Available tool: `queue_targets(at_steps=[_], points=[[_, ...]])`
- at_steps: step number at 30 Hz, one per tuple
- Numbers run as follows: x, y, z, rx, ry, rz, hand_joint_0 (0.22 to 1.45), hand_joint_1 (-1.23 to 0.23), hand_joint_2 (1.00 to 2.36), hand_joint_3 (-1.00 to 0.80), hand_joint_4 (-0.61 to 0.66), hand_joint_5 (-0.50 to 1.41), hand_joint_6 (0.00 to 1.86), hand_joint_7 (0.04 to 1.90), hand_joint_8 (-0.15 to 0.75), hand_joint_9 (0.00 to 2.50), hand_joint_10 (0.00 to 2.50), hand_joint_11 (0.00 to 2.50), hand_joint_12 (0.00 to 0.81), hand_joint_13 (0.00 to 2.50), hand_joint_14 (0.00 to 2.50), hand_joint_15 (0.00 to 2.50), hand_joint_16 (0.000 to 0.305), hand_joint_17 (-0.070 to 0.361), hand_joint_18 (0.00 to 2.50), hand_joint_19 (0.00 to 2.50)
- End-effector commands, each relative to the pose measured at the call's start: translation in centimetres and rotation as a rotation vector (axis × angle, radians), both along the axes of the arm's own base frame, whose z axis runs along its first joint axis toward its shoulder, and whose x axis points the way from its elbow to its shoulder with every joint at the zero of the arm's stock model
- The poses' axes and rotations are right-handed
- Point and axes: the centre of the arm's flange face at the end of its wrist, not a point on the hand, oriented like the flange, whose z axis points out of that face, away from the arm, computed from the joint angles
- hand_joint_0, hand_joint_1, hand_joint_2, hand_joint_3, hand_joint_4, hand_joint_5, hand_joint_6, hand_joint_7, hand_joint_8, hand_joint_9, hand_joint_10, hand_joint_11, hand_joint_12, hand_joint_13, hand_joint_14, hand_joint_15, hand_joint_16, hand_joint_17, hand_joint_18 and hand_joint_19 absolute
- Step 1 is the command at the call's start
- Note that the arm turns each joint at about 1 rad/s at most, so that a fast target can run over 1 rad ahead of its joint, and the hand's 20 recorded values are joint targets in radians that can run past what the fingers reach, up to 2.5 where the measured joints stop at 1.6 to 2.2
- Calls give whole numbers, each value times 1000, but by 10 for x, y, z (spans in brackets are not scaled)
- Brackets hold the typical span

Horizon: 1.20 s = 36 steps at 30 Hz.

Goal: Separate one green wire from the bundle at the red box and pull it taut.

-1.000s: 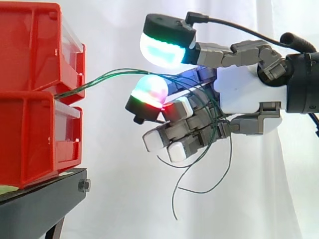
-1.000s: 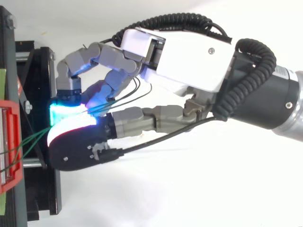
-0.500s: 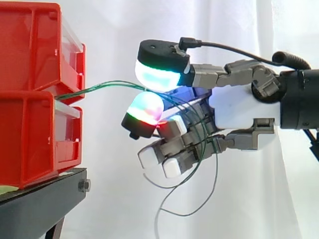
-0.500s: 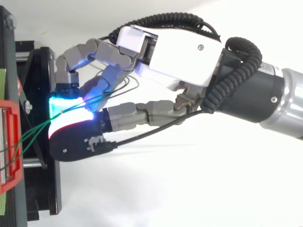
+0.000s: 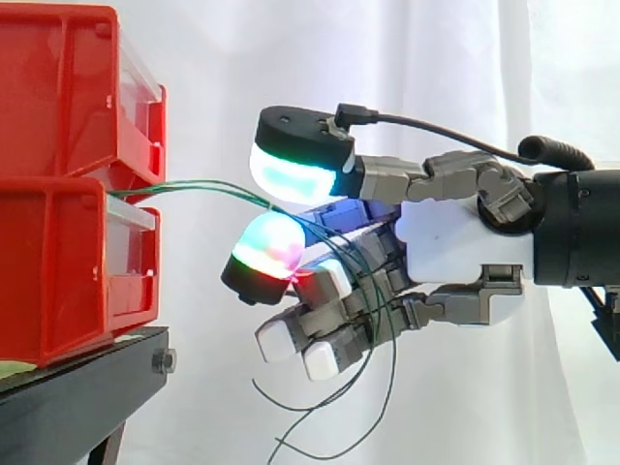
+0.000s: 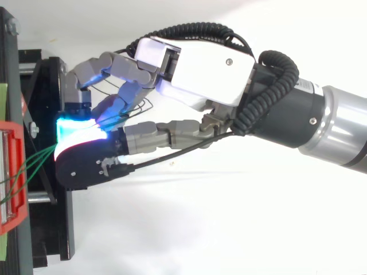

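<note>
Landmark: lower red bin [image 5: 53,271], resting on the black stand [image 5: 77,397].
Upper red bin [image 5: 58,87]: stacked directly on the lower red bin, touching it, with its front edge in line.
Clear panel [image 5: 131,242]: closes the front of the lower red bin, facing the hand.
Green wires [image 5: 194,186]: several thin strands leave the seam along the top front edge of the lower red bin, just above the clear panel. They run close together away from the bin and dip slightly as they reach the hand. From above they fan out a little at the bin's edge.
Wire tension: the span between the lower red bin and the hand is nearly straight, with a slight arch. Beyond the hand the loose ends [image 5: 320,426] hang in slack curls, down to about the level of the stand.
Hand [image 5: 455,242]: held level with the upper half of the lower red bin, near its front and clear of it, fingertips pointing at the bin.
Hand state: fingers curled. The strands pass between two glowing pads [image 5: 291,170], the upper one white-green and the lower one green-pink, then drape loosely across the outside of the curled unlit fingers below, which do not enclose them.
Separation: it cannot be told whether one strand is parted from the others at the pads.
Markings: a pale green label strip [image 5: 10,370] lies under the lower red bin on the stand; any print on it is too small to read.
Background: white curtain [image 5: 223,58] behind the lower red bin and the hand.
</note>
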Motion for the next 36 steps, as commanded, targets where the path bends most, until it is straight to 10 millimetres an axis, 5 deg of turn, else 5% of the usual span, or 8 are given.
queue_targets(at_steps=[1,20,36], points=[[0,0,0,6,-2,-1,585,-572,1015,-317,227,-190,824,1055,369,1200,17,1192,377,1047,20,577,51,114,945,432],[-3,-23,-9,14,4,-28,571,-553,1012,-363,221,-191,778,1011,360,1275,10,1399,400,1313,22,1099,51,114,995,486],[5,-16,18,17,-12,-18,601,-615,1015,-308,214,-205,836,1025,336,1311,178,1694,382,1368,18,1313,50,113,1006,499]])
